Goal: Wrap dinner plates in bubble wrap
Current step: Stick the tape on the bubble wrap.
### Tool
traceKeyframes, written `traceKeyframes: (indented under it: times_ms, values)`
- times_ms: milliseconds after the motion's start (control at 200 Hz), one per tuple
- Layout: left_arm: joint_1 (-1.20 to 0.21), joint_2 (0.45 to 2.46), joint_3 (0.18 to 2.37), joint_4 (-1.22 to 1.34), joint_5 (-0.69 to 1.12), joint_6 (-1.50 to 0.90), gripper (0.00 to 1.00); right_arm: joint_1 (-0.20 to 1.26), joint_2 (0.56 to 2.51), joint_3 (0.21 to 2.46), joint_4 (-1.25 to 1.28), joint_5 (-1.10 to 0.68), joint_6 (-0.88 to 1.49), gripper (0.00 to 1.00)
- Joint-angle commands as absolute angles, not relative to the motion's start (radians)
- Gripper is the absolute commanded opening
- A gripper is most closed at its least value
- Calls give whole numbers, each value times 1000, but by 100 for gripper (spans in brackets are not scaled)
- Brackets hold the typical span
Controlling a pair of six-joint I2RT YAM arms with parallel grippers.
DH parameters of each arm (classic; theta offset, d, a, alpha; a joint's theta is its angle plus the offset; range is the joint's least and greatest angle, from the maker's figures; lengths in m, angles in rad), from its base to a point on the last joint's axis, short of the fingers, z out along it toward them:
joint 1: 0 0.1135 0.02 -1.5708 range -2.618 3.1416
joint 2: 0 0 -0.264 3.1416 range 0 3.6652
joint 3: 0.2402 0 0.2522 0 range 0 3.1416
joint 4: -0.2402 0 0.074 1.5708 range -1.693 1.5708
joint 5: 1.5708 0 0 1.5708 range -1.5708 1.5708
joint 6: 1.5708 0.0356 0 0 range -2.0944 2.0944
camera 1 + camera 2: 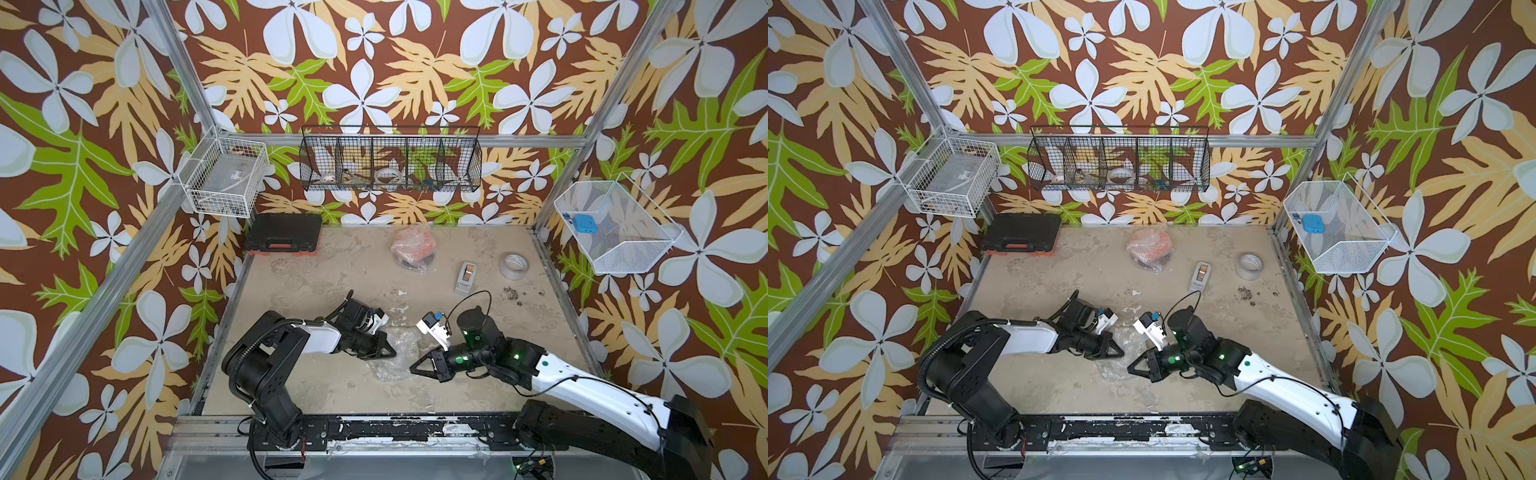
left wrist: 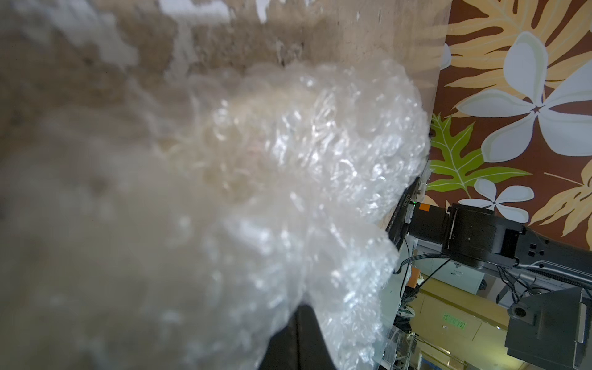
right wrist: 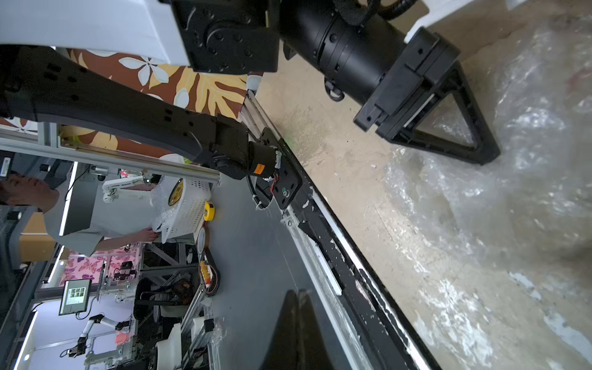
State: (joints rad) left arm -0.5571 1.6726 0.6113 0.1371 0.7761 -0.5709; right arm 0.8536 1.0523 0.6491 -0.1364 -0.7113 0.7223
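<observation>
A crumpled sheet of clear bubble wrap [image 1: 392,359] [image 1: 1115,368] lies on the table between my two grippers. In the left wrist view the bubble wrap [image 2: 320,144] fills much of the frame, and a pale cream shape shows faintly through it. My left gripper [image 1: 393,354] [image 1: 1122,355] [image 2: 299,309] is shut, its tip against the wrap's edge. My right gripper [image 1: 412,368] [image 1: 1128,368] [image 3: 298,293] is shut and empty, just right of the sheet. An orange dinner plate [image 1: 413,245] [image 1: 1148,244] bundled in bubble wrap sits at the back middle, with a dark edge under it.
A black tool case [image 1: 284,237] lies at the back left. A tape roll [image 1: 514,266] and a small grey dispenser [image 1: 466,278] sit at the back right, with dark crumbs [image 1: 513,293] nearby. Wire baskets [image 1: 390,160] hang on the walls.
</observation>
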Motion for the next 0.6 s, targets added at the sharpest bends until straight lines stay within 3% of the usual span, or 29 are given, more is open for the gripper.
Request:
traceKeyframes:
  times_ms: [0, 591]
  values:
    - [-555, 1671, 596, 151, 781, -587, 0, 856, 1141, 683, 15, -708, 679, 0]
    - [-557, 1658, 548, 229, 802, -662, 0, 730, 1631, 859, 199, -692, 544, 0]
